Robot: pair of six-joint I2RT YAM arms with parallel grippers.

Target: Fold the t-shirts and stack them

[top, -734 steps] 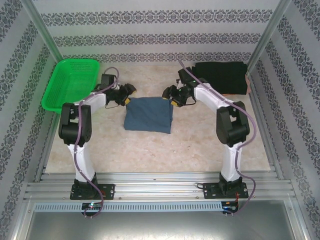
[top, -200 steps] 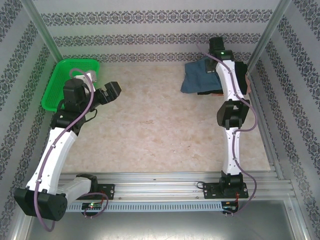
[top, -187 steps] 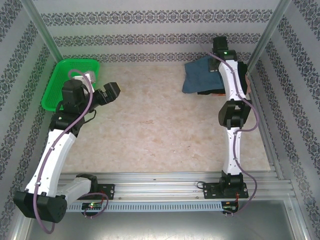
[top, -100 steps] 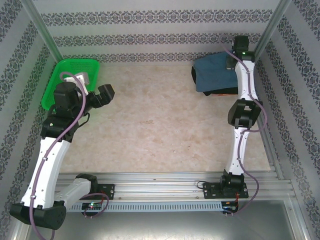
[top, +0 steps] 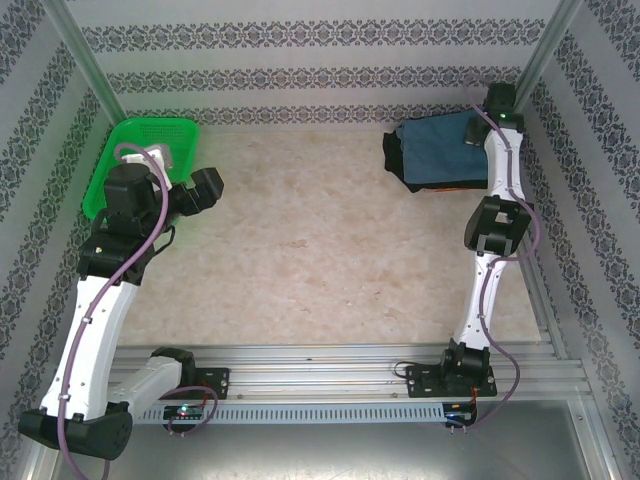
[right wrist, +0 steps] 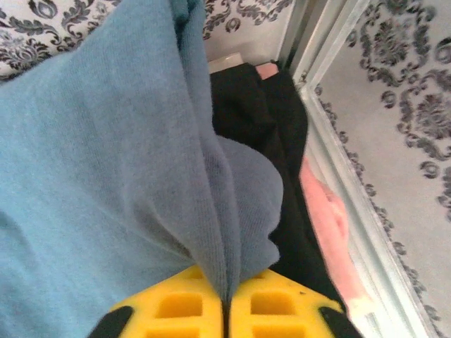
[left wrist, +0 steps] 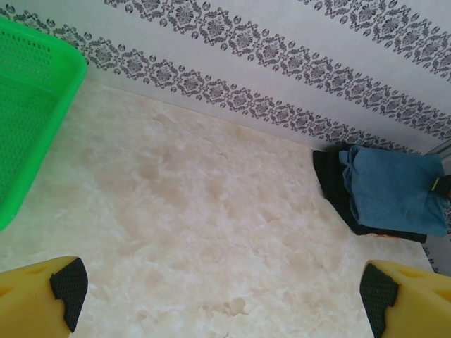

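Left end effector [left wrist: 218, 287] released, basket [left wrist: 32, 98] beside; right end effector [right wrist: 225, 304] clamps blue t-shirt [right wrist: 91, 176].

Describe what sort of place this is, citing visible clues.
Likely a robot test cell rather than a home: white robot arms bolted to an aluminium rail, patterned wall panels boxing in a marble-look tabletop.

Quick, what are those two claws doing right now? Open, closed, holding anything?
Left gripper: open, holding nothing.
Right gripper: closed, pinching a fold of the soft slate-blue cloth t-shirt.
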